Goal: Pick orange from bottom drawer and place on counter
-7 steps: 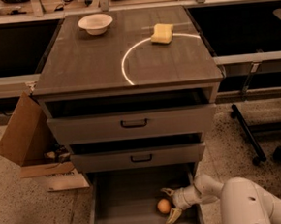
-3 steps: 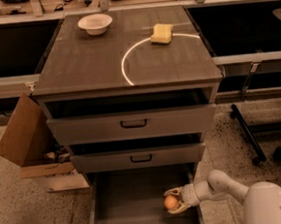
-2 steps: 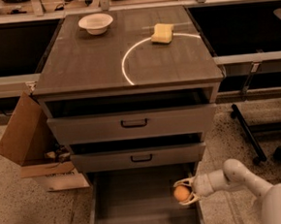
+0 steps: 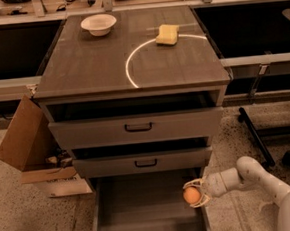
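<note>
Gripping orange (image 4: 192,195) in closed jaws above right edge of drawer (image 4: 141,200); needing steady rise clear of 2 upper fronts (image 4: 136,128).

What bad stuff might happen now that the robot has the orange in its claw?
1. The gripper holds the orange low, by the right edge of the bottom drawer. If the grip slips, the fruit may drop into the drawer or onto the floor.
2. The middle drawer juts out just above, so a straight lift might bump its front.
3. The orange is round, so it may roll on the counter once let go.
</note>
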`<state>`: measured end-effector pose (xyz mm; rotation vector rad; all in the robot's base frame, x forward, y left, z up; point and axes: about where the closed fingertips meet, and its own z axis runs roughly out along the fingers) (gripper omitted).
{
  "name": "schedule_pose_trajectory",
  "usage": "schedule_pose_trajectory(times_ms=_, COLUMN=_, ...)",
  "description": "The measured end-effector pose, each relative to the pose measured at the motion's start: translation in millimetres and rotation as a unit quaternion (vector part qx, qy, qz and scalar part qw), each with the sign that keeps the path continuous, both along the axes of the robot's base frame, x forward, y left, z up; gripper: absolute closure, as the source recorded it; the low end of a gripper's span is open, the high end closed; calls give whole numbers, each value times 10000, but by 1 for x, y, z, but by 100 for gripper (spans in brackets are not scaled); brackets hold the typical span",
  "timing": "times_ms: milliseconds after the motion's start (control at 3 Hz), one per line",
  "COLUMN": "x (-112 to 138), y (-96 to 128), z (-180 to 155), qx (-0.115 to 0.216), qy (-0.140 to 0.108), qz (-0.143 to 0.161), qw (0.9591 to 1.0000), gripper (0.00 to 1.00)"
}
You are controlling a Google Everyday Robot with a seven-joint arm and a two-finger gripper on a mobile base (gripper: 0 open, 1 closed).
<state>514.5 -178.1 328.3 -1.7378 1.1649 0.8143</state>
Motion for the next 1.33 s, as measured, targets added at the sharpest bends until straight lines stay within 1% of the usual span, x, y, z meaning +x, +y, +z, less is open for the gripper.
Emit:
schedule_pose_trajectory(times_ms=333, x=-1, y=8, z=41, qx=-193, qy=-163, qz=-57, qw=9997, gripper=100)
schedule_pose_trajectory(times_ms=667, x=-2, y=20, z=102, qx=-376, qy=-369, qz=-48, qw=9986, gripper=100)
schedule_pose_trajectory(times_ms=1000, x=5, y=19, z=172, qx=-294, qy=-562, qz=8, qw=9980, gripper=100)
schedule_pose_trajectory(times_ms=1333, x=7, y=13, z=212, qx=-157, qy=-683, qz=43, qw=9975, gripper=100)
